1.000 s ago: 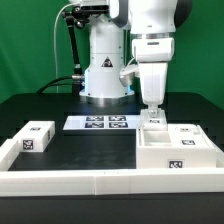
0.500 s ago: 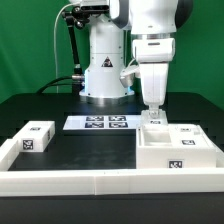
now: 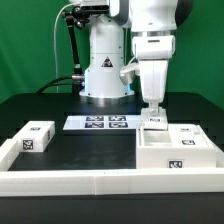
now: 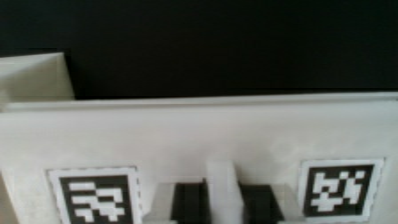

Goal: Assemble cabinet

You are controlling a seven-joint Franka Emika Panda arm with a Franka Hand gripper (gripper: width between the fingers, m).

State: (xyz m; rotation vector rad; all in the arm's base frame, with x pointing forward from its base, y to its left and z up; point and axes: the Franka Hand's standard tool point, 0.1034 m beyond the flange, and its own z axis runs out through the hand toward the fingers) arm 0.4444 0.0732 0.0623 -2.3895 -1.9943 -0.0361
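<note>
Straddling: gripper (image 3: 152,112) fingers (image 4: 185,205) flanked the cabinet (image 3: 160,155) ridge (image 4: 217,185)
Claw: narrow; whether it clamped, I couldn't tell
Small block (image 3: 36,137): lay well apart

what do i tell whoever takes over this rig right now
Gripper: down at the back edge of the cabinet. In the wrist view its fingers stand either side of a thin white rib; cannot tell if it is clamped.
Cabinet: exterior view's right, behind the front rail.
Small block: exterior view's left, well apart from the cabinet.
Marker board: farther back, between them.
Done: block not joined.
Left: probably fetching and fitting the block.
</note>
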